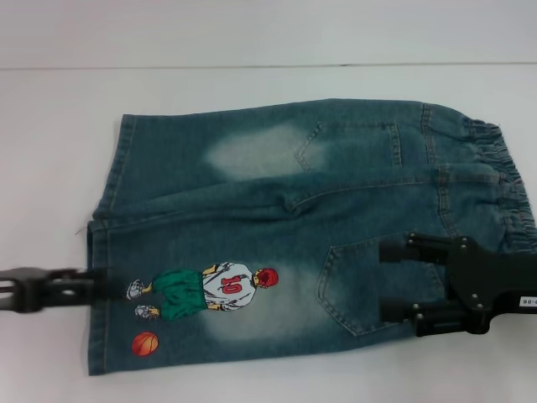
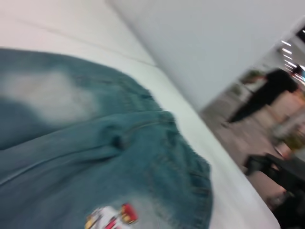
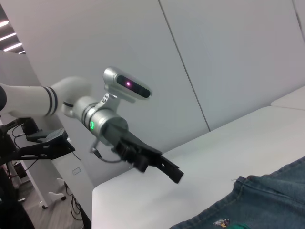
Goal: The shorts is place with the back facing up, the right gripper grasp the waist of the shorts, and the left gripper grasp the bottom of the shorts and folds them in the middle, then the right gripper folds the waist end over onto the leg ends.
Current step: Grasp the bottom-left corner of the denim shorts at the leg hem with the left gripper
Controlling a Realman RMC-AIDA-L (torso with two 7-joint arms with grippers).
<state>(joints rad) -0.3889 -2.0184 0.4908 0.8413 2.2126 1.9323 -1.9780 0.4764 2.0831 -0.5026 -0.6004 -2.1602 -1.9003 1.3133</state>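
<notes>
Denim shorts (image 1: 302,235) lie flat on the tabletop (image 1: 50,168); our right gripper (image 1: 401,285) hovers agape over the waist, left gripper (image 1: 99,285) at the hem, jaws open. Mistimed grasps could bunch the fold.

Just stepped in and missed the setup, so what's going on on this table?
A two-armed robot is setting up to fold a pair of blue denim shorts with an embroidered basketball player, lying flat and unfolded, back pockets up, on the white table. The right gripper is open over the near back pocket, toward the elastic waist. The left gripper reaches in at the leg hems on the opposite side. Neither visibly holds the fabric, and no fold has been made yet.
</notes>
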